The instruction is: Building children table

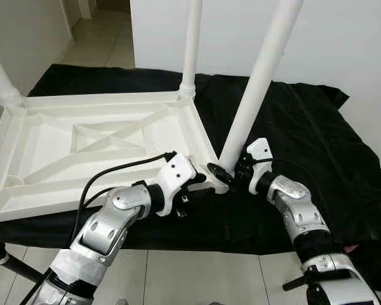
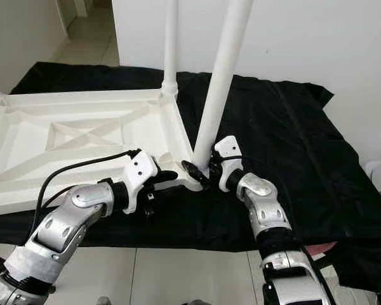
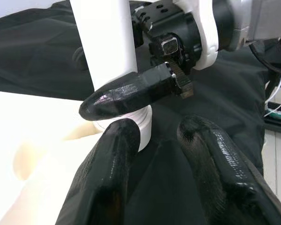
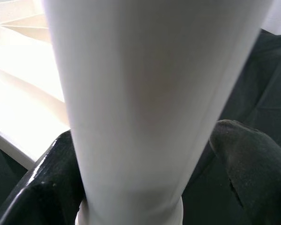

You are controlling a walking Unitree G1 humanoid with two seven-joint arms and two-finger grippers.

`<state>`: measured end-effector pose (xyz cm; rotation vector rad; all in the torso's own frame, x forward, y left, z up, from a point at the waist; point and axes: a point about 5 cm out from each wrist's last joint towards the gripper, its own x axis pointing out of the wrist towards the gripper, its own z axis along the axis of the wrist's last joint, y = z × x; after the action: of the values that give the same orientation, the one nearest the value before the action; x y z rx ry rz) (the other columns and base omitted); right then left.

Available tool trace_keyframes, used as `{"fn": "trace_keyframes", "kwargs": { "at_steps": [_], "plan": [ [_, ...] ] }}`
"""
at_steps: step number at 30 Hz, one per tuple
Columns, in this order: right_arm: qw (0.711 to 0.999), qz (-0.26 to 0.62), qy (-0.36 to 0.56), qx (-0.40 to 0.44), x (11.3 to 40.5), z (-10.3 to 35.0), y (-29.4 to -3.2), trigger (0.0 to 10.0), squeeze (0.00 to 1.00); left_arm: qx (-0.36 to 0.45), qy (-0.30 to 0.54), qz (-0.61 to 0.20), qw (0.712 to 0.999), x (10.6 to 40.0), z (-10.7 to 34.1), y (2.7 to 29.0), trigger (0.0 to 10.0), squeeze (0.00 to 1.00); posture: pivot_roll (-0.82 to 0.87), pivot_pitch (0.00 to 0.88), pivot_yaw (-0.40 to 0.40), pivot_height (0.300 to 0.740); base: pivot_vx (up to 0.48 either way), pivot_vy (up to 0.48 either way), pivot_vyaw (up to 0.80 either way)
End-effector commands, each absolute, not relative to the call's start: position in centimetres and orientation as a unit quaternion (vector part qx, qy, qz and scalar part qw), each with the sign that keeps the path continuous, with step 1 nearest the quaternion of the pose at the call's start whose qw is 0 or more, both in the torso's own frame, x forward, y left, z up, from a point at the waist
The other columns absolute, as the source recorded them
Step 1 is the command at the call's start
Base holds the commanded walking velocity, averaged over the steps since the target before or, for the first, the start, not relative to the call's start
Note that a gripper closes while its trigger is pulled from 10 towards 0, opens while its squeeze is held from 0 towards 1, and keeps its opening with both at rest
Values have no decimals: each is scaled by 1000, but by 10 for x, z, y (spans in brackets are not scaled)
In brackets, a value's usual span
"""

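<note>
A white plastic tabletop (image 1: 82, 146) lies upside down, ribs up, on black cloth (image 1: 305, 140). Legs stand at its corners, tops cut off. The right gripper (image 1: 232, 170) has its fingers (image 4: 51, 187) closed around the near leg (image 1: 257, 82) low down. The left gripper (image 1: 206, 185) sits half open at that corner, empty. No writing visible.

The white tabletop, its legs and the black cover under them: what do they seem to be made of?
The tabletop looks like moulded plastic, matte white: its underside shows cast ribs and crossed braces. The near leg, held by the right end effector, seems the same plastic, smooth with a soft sheen and a threaded collar at its base. The black cover appears to be thin cloth, since it wrinkles and folds.
</note>
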<state>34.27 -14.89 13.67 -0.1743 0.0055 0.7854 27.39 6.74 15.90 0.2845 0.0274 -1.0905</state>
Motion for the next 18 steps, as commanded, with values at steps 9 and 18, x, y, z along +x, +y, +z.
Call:
{"fn": "trace_keyframes", "kwargs": {
  "at_steps": [9, 18],
  "plan": [
    [921, 379, 19, -84, 347, 129, -158, 706, 0, 147, 19, -458, 877, 283, 154, 76, 10000, 0, 12, 3, -72, 740, 0, 0, 0],
    [951, 300, 16, -77, 351, 125, -167, 10000, 0, 147, 17, -445, 883, 287, 154, 76, 10000, 0, 3, 5, -73, 740, 0, 0, 0]
  ]
}}
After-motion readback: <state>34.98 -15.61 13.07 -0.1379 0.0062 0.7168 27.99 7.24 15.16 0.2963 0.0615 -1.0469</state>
